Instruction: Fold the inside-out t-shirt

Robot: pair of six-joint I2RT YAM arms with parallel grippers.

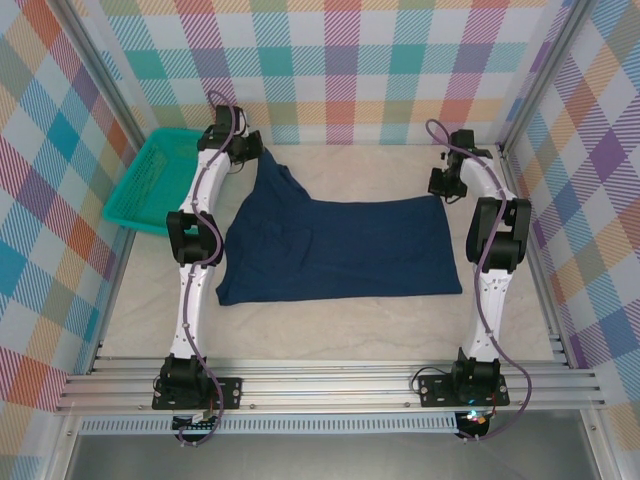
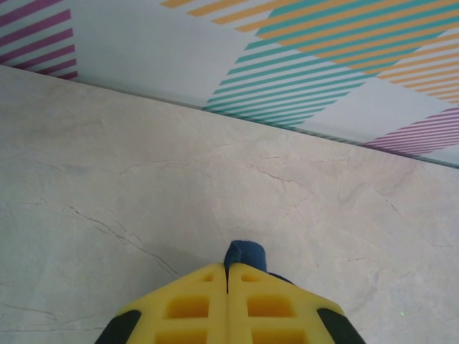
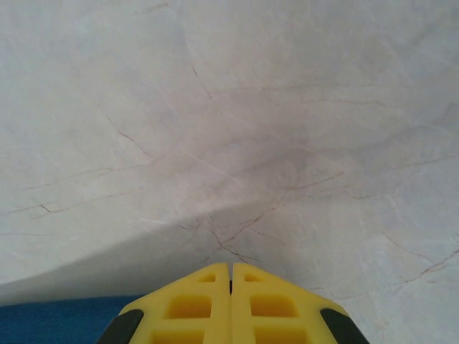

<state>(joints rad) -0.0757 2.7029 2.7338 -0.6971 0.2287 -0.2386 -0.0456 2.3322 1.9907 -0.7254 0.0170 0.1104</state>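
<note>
Top external view: navy t-shirt lies spread mid-way on the table, with 1 corner drawn toward 11 o'clock. At that corner the left gripper has its fingers closed, pinching a nub of cloth. At the 2 o'clock corner the right gripper has its fingers pressed together; whether it grips any cloth cannot be told.

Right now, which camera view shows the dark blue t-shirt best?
The top external view: the whole t-shirt is visible there, spread on the table. The left wrist view has a tuft of blue cloth poking past the closed left fingers. The right wrist view catches a blue strip at its bottom left, beside the right fingers.
</note>
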